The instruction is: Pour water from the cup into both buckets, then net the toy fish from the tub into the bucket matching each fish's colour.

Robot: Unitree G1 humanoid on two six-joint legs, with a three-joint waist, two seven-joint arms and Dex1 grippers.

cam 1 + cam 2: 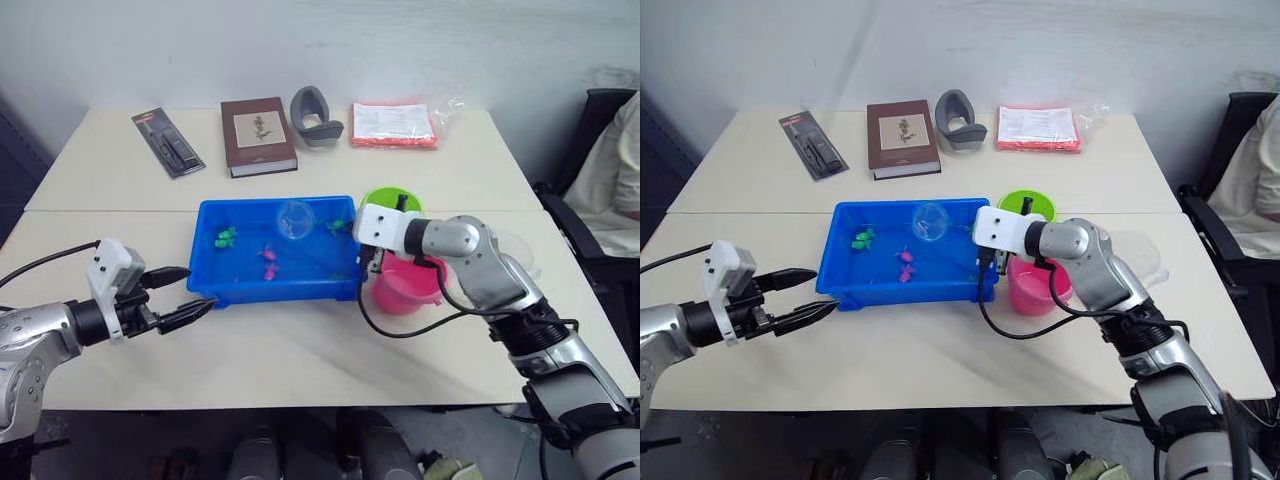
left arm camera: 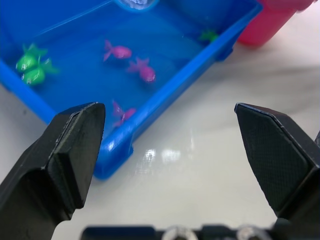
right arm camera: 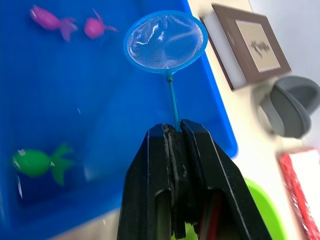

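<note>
The blue tub (image 1: 270, 288) sits mid-table and holds green fish (image 1: 226, 238) and pink fish (image 1: 268, 255) in water. My right gripper (image 3: 175, 129) is shut on the thin handle of the net (image 3: 166, 42). The net's blue hoop (image 1: 295, 218) hangs over the tub's far side. Just right of the tub stand the green bucket (image 1: 392, 198) and, nearer, the pink bucket (image 1: 405, 288), both partly hidden by my right wrist. A clear cup (image 1: 1143, 252) shows faintly behind my right forearm. My left gripper (image 1: 200, 288) is open and empty, just off the tub's front left corner.
Along the table's far side lie a black packet (image 1: 167, 142), a brown book (image 1: 258, 135), a grey curved object (image 1: 315, 118) and a red-edged packet (image 1: 394, 125). A dark chair (image 1: 590, 150) with pale cloth stands past the right edge. A seam divides two tabletops.
</note>
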